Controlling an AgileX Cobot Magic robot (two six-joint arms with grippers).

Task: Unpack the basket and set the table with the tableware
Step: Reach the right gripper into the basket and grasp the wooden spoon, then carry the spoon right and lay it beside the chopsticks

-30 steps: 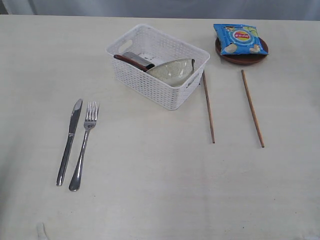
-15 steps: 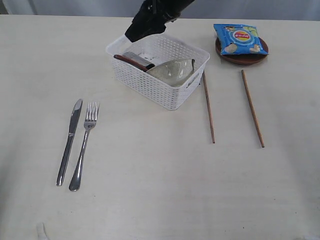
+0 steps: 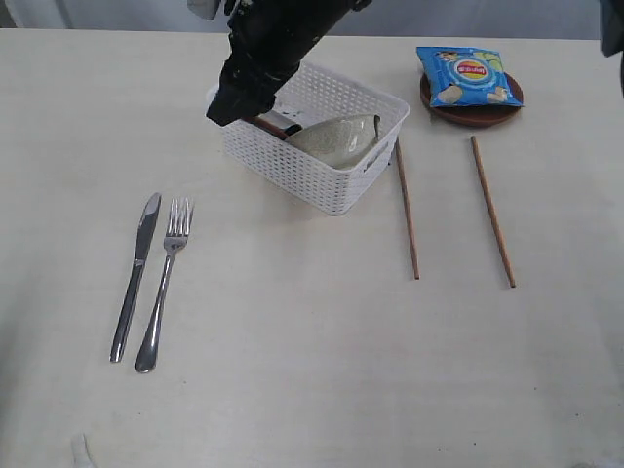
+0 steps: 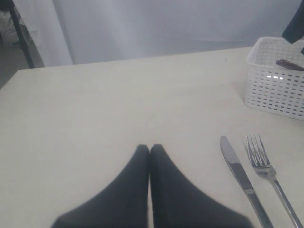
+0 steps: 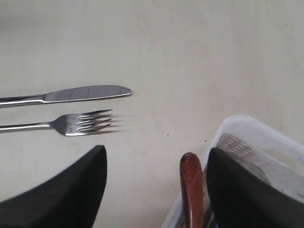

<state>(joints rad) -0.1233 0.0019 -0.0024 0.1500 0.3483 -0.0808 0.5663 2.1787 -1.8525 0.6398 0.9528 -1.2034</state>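
The white lattice basket (image 3: 292, 171) stands askew on the far middle of the pale desk (image 3: 312, 370). A pale bowl (image 3: 336, 136) is tipped on its side inside it, against the wall next to the chopsticks, and the reddish-brown wooden spoon (image 3: 268, 125) lies with its handle over the opposite rim. The right tool (image 3: 229, 102) hangs over that corner of the basket on a black arm that reaches in from the far edge. In the right wrist view its fingers (image 5: 71, 190) stand wide apart, with the spoon's handle end (image 5: 191, 190) between them and not clamped, and the basket's rim (image 5: 247, 137) just beside. What else lies under the arm in the basket cannot be told. Just beside the basket's other end lies the nearer chopstick (image 3: 407, 208), and the farther chopstick (image 3: 492, 211) lies apart from it, roughly parallel. Beyond them a small brown plate (image 3: 473, 119) carries a blue chip bag (image 3: 468, 76) with a round red-and-yellow emblem, its lettering too small to read. On the other side of the desk, nearer the camera, a steel knife (image 3: 135, 276) and fork (image 3: 164, 283) lie side by side. The left tool (image 4: 149, 151) hovers well above bare desk with its fingers pressed together and nothing between them; the knife, the fork and the basket show ahead of it.
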